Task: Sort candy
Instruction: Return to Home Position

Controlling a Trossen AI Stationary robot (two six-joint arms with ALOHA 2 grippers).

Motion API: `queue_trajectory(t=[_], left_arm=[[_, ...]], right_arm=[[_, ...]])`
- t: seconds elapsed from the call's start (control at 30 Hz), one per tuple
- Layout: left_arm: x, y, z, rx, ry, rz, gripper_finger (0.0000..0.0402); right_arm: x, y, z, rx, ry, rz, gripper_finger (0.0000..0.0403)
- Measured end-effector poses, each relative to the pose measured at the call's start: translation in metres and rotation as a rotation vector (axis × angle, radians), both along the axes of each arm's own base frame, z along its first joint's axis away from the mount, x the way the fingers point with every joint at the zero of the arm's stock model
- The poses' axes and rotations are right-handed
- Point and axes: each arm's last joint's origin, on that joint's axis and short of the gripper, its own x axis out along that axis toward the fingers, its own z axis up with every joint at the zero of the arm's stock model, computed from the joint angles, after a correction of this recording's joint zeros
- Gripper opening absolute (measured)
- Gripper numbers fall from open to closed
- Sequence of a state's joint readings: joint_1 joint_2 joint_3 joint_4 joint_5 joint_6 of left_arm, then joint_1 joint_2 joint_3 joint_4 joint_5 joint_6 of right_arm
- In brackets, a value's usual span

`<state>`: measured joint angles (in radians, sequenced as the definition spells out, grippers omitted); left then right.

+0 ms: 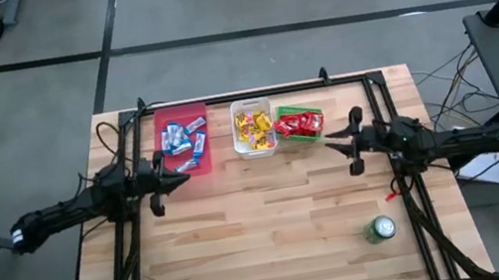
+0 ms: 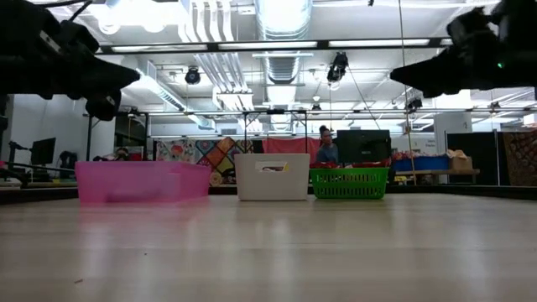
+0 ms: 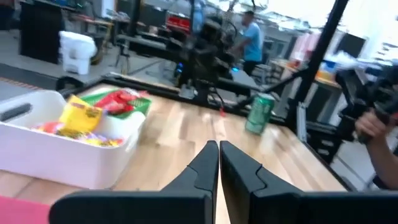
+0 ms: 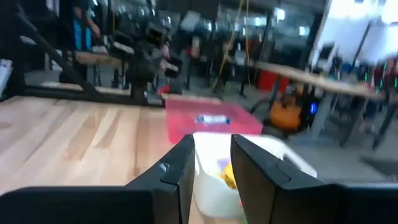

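Observation:
The candy lies sorted in three bins at the far middle of the table. Blue-and-silver bars (image 1: 185, 142) are in the pink bin (image 1: 193, 111), yellow packets (image 1: 253, 129) in the white bin (image 1: 235, 112), red packets (image 1: 299, 125) in the green basket (image 1: 299, 109). My left gripper (image 1: 186, 176) hovers shut and level just in front of the pink bin, pointing toward the table's right. My right gripper (image 1: 330, 143) hovers open beside the green basket, pointing left, with nothing between its fingers (image 4: 180, 163).
A green drink can (image 1: 380, 230) stands near the front right of the table. A black frame (image 1: 262, 93) runs along the far edge and both sides. The wooden tabletop (image 1: 273, 227) in front of the bins lies bare. A person (image 3: 252, 37) is in the room beyond.

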<state>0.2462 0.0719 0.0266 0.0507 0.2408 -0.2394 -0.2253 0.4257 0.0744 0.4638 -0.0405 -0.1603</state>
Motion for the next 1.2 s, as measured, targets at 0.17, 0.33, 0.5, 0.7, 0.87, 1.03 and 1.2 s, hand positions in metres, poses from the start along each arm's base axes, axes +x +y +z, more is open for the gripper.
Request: queue_trajectory(t=[0.17, 0.33, 0.5, 0.7, 0.87, 1.03, 1.2], left_arm=[[0.001, 0.001, 0.002, 0.006, 0.007, 0.019, 0.0000], [0.003, 0.001, 0.001, 0.003, 0.023, 0.021, 0.0000], [0.004, 0.002, -0.001, 0.000, 0.038, 0.022, 0.0000], [0.005, 0.002, -0.002, -0.004, 0.053, 0.022, 0.0000], [0.006, 0.002, -0.003, -0.006, 0.066, 0.022, 0.0000], [0.006, 0.002, -0.004, -0.009, 0.077, 0.021, 0.0000], [0.007, 0.002, -0.005, -0.011, 0.086, 0.022, 0.0000]], right_arm=[[-0.014, 0.004, 0.001, -0.101, -0.141, 0.014, 0.0095], [-0.018, 0.005, 0.006, -0.133, -0.188, 0.008, 0.0089], [-0.016, 0.004, 0.002, -0.026, -0.164, 0.014, 0.0084], [-0.014, 0.004, 0.000, 0.099, -0.160, 0.027, 0.0090], [-0.013, 0.003, -0.002, 0.227, -0.168, 0.041, 0.0095], [-0.010, 0.004, -0.021, 0.382, -0.004, 0.004, 0.0091], [-0.018, 0.008, -0.029, 0.392, 0.072, -0.050, 0.0083]])
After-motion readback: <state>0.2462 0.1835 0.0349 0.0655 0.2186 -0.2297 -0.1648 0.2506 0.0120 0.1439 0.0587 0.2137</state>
